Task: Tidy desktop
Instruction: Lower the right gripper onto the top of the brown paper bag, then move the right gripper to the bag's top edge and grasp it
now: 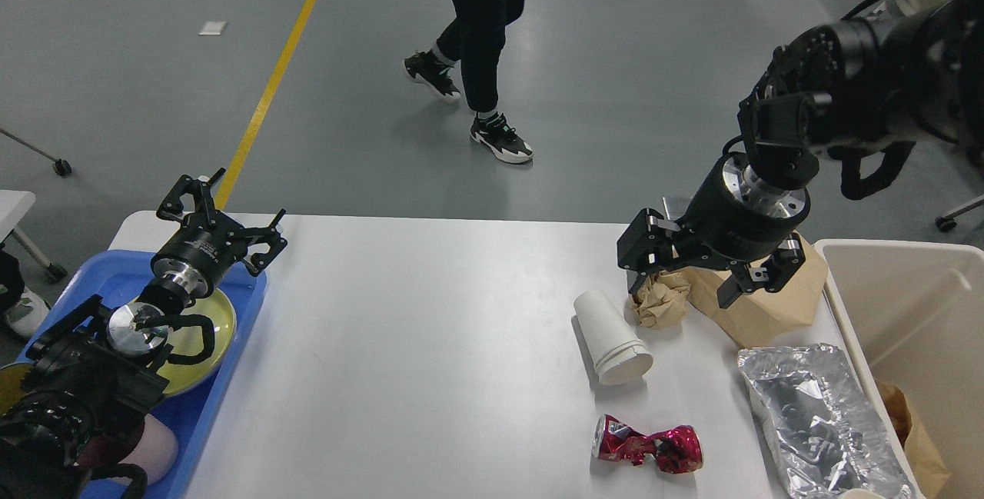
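The white desktop (pixel 423 345) carries litter on its right half. A white paper cup (pixel 611 337) lies on its side there, next to a crumpled brown paper ball (pixel 659 305) and a brown paper bag (pixel 769 307). Nearer the front lie a crushed red can (pixel 646 449) and a silver foil bag (pixel 815 422). My right gripper (pixel 696 272) hangs open high above the desktop. My left gripper (pixel 223 218) is open and empty at the desktop's back left corner.
A beige bin (pixel 915 307) with brown paper inside stands off the right edge. A blue tray (pixel 231 360) at the left holds a yellow-green plate (pixel 207 326), under my left arm. A person (pixel 484 38) walks on the floor beyond the table.
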You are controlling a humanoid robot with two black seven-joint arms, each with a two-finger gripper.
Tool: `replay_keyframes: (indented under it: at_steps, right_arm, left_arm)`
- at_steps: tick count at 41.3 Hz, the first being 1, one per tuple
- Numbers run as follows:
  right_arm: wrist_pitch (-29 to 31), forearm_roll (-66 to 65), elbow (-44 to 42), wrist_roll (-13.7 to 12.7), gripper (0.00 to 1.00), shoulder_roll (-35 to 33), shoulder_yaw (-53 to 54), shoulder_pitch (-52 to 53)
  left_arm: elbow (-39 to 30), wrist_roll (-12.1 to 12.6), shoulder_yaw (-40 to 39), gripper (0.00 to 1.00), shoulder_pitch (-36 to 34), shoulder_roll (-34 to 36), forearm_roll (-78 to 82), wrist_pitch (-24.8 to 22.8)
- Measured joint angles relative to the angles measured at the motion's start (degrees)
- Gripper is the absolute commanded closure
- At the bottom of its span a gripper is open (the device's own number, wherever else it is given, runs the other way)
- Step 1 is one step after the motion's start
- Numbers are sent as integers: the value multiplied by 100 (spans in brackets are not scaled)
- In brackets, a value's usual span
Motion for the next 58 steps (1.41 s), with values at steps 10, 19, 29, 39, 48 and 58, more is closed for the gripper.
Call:
replay_keyframes:
  at_steps: [10, 19, 29, 39, 48, 58]
  right_arm:
    - [-402, 38, -38, -12, 0, 67, -143, -509]
    - [-871, 684, -329, -13, 0, -26, -508, -1233]
    - [-1338, 1590, -1135, -12, 0, -499, -652, -2233]
    - [-1352, 1659, -2478, -65, 0, -1856, -682, -3288]
    - [-1506, 1761, -3934, -431, 0, -2784, -387, -4662]
    - [-1873, 1945, -4968, -1165, 0, -3310, 1315, -5900]
  left_arm:
    - [0, 0, 0, 0, 0, 0, 3, 0]
    - [0, 0, 0, 0, 0, 0, 4, 0]
    - [0, -7, 0, 0, 0, 0, 4, 0]
    - [1, -8, 0, 0, 0, 0, 4, 4]
    - [1, -9, 0, 0, 1, -1, 4, 9]
    - [2, -5, 0, 0, 0, 0, 4, 4]
